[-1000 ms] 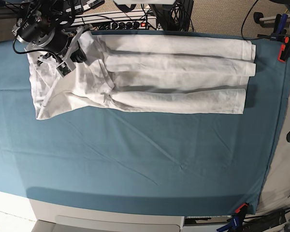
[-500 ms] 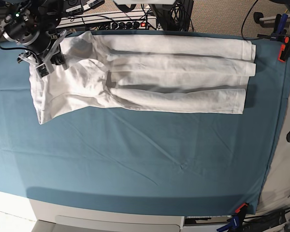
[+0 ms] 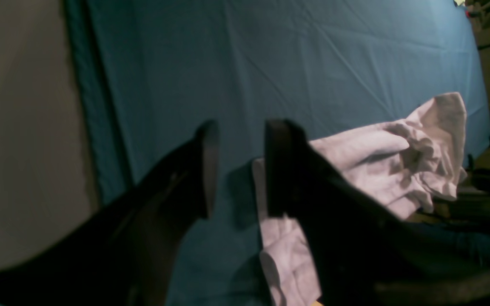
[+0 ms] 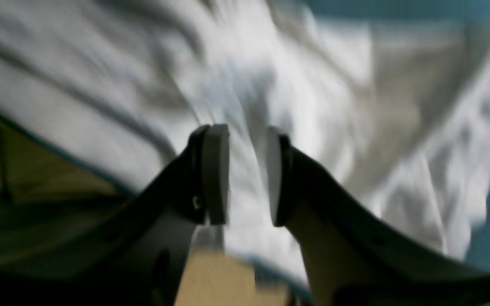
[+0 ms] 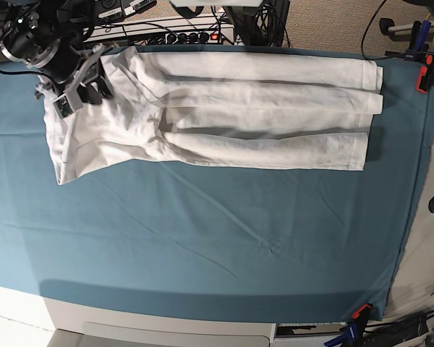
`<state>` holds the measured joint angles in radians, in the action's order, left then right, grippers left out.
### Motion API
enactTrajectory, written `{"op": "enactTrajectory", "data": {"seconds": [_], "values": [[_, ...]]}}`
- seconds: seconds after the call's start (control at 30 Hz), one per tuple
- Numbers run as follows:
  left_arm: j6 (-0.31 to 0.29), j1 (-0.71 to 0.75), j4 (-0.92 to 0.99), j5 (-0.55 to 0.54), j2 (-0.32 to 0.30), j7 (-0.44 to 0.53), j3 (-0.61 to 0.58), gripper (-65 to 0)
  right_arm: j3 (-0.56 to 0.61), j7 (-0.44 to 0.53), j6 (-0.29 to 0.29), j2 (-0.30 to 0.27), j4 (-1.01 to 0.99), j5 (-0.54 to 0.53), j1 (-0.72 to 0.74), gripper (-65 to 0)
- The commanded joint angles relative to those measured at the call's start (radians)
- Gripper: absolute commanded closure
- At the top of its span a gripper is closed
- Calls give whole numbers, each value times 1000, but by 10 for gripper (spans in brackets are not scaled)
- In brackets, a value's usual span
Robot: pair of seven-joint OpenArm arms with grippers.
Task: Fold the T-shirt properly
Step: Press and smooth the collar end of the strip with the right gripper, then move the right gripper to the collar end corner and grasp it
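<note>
With the white T-shirt (image 5: 202, 116) lying in long folds along the far edge of the teal table cloth (image 5: 202, 238), my right gripper (image 4: 247, 174) hovers over its bunched end, jaws parted and empty — I want a clean pinch on the hem, not loose wrinkles.

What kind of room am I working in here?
Likely a robotics lab bench: a clamped teal table cloth under the T-shirt, orange clamps at the edge, and cables and electronics behind.

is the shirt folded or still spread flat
Partly folded. In the base view the T-shirt lies as a long narrow band with lengthwise layers overlapping, while its end under the right gripper is wider and rumpled.
</note>
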<state>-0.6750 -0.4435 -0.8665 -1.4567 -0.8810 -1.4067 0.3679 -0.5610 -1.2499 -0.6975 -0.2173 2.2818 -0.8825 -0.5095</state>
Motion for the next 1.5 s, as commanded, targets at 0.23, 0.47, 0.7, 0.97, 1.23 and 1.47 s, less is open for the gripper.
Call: {"op": "enactTrajectory", "data": {"seconds": [0.23,0.47,0.7,0.97,1.23,1.47], "values": [[-7,-21,-14,-27,-28,10,8,-172,-6,195,115,127,13,223,174,0],[-7,-22,-14,-27,-8,10,8,-172,-14,270,211,150,-101,379,211,0],[-7,-22,-14,-27,-8,10,8,-172,-79,265,180,116,-434,223,344,0],[-7,-21,-14,-27,-8,10,8,-172,-153,233,167,107,-523,198,438,0],[-7,-21,-14,-27,-8,10,8,-172,-251,282,234,36,-523,389,437,0],[-7,-21,-14,-27,-8,10,8,-172,-250,333,268,-21,-598,397,438,0]]}}
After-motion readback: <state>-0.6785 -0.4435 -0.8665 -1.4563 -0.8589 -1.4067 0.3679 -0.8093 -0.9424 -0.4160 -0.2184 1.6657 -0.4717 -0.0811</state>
